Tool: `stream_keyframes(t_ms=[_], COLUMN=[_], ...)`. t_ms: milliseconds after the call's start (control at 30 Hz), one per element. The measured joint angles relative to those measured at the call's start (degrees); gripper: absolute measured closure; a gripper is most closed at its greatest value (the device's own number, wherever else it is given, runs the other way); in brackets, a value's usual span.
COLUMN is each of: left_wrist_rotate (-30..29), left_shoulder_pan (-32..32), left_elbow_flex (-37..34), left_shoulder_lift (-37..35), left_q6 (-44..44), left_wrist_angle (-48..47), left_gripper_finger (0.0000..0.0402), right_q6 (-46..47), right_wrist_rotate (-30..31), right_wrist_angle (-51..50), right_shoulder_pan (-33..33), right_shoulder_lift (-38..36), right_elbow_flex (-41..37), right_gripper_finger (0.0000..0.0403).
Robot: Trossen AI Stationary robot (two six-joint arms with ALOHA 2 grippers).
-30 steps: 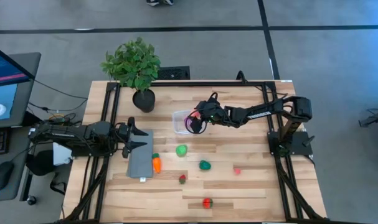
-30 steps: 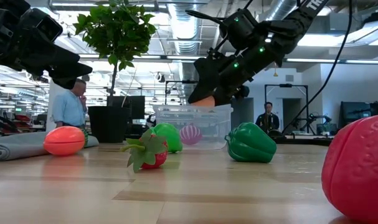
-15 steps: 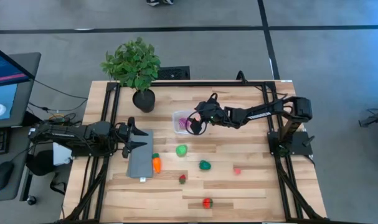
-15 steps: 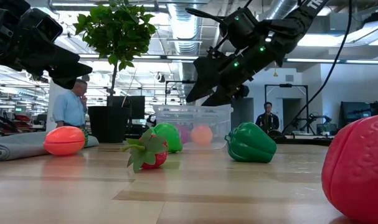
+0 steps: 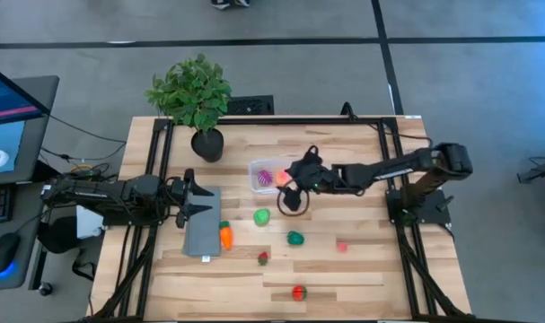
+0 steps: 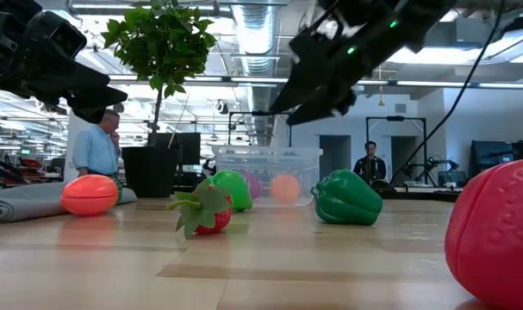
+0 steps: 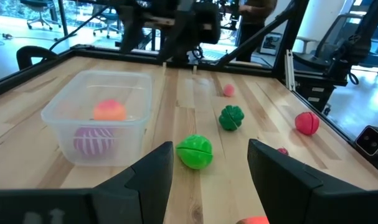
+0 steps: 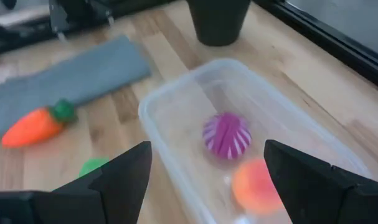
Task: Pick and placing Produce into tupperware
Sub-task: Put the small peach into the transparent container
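Since a second ago the right gripper (image 5: 290,196) has let go of the peach ball (image 8: 256,185) and pulled back from above the tub, fingers spread and empty. That ball now lies in the clear squarish plastic tub (image 5: 264,176) beside a purple striped ball (image 8: 226,135): two pieces inside. Six more lie scattered on the wooden table (image 5: 362,148): an orange carrot (image 5: 225,235), a light green fruit (image 5: 262,216), a dark green pepper (image 5: 294,238), a small pink piece (image 5: 341,244), a strawberry (image 5: 263,257) and a red fruit (image 5: 298,292). Over the flat grey slab (image 5: 203,235) the left gripper (image 5: 193,201) waits, fingers partly apart. A potted plant (image 5: 193,99) stands near the tub.
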Motion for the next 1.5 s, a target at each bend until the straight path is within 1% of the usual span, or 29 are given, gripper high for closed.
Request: stream_keyframes(t_ms=[133, 233, 433, 567, 800, 933, 1100, 1233, 1367, 1500], left_wrist_rotate=[0.00, -0.02, -0.02, -0.04, -0.07, -0.07, -0.07, -0.09, -0.09, -0.13], left_shoulder_pan=[0.00, -0.01, -0.02, 0.00, 0.00, -0.01, -0.02, 0.00, 0.00, 0.00], left_elbow_flex=[0.00, 0.00, 0.00, 0.00, 0.00, 0.01, 0.02, 0.01, 0.01, 0.02], left_shoulder_lift=[0.00, 0.00, 0.02, 0.00, 0.00, 0.00, 0.00, 0.00, 0.00, 0.00], left_q6=[-0.28, -0.26, -0.24, -0.26, -1.56, -2.22, -2.77, -2.77, -2.77, -2.77], left_wrist_angle=[0.00, 0.00, 0.00, 0.01, 0.02, 0.02, 0.00, 0.01, 0.02, 0.02], left_gripper_finger=[0.0205, 0.0205, 0.0205, 0.0205, 0.0205, 0.0205, 0.0205, 0.0205, 0.0205, 0.0205], right_q6=[3.97, 8.82, 20.99, 28.74, 42.17, 51.50, 62.80, 69.31, 72.03, 72.59], right_wrist_rotate=[7.27, 11.61, 19.56, 24.26, 35.22, 39.73, 40.33, 40.35, 40.32, 39.86], right_wrist_angle=[-9.21, -12.05, -12.57, -13.36, -16.79, -22.35, -28.48, -30.83, -31.01, -31.01], right_shoulder_pan=[4.79, 9.07, 18.62, 25.54, 37.49, 43.64, 50.05, 54.46, 57.07, 57.78], right_shoulder_lift=[-3.91, -6.98, -11.57, -12.24, -11.60, -11.60, -11.60, -11.60, -11.60, -11.60], right_elbow_flex=[-0.82, -3.74, -10.75, -13.62, -16.44, -16.74, -16.74, -16.74, -16.74, -16.74], right_gripper_finger=[0.0072, 0.0074, 0.0073, 0.0075, 0.0076, 0.0076, 0.0076, 0.0076, 0.0076, 0.0076])
